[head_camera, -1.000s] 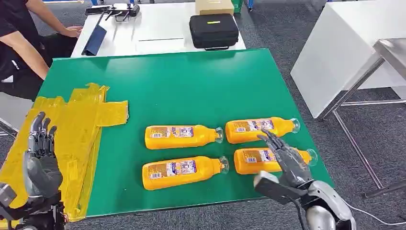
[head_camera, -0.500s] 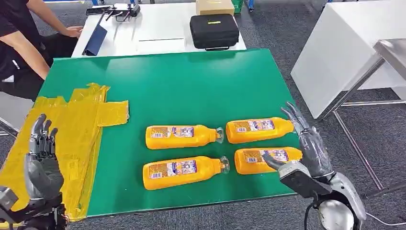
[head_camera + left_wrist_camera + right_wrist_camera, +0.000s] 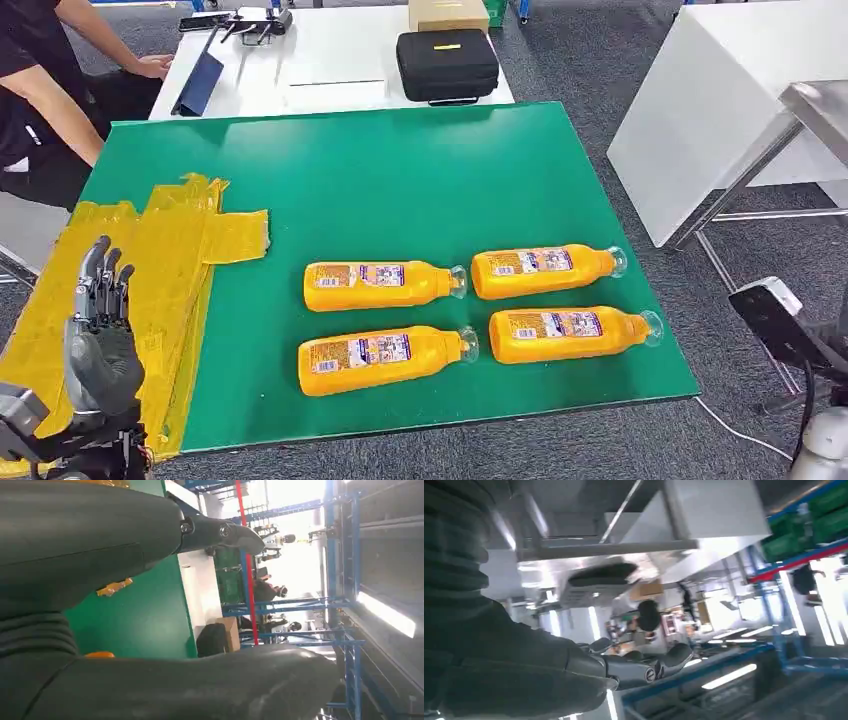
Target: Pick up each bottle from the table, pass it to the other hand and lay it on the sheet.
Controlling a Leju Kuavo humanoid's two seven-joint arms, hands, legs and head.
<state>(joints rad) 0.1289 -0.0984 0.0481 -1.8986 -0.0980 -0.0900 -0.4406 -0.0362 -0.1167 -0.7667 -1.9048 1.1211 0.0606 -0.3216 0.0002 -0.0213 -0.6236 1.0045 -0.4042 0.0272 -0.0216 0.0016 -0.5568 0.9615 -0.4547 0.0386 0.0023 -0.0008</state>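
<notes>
Several orange bottles lie on their sides on the green table [image 3: 400, 170], caps to the right, in two rows of two: far left [image 3: 380, 284], far right [image 3: 545, 270], near left [image 3: 380, 358], near right [image 3: 570, 333]. The crumpled yellow sheet [image 3: 170, 260] covers the table's left side. My left hand [image 3: 100, 330] hovers over the sheet's near part, fingers straight and apart, holding nothing; its wrist view has the hand [image 3: 100, 535] close up. My right forearm [image 3: 775, 310] is off the table's right edge. In the right wrist view my right hand [image 3: 574, 670] is spread and empty, turned toward the ceiling.
Behind the green table stands a white table with a black case [image 3: 446, 62] and a cardboard box [image 3: 447, 14]. A person [image 3: 40, 90] sits at the far left. A white cabinet [image 3: 720, 110] and a metal frame [image 3: 740, 190] stand to the right.
My right hand has drawn back from over the near right bottle, off the table's right edge and out of the head view. My left hand has shifted slightly. The bottles have not moved.
</notes>
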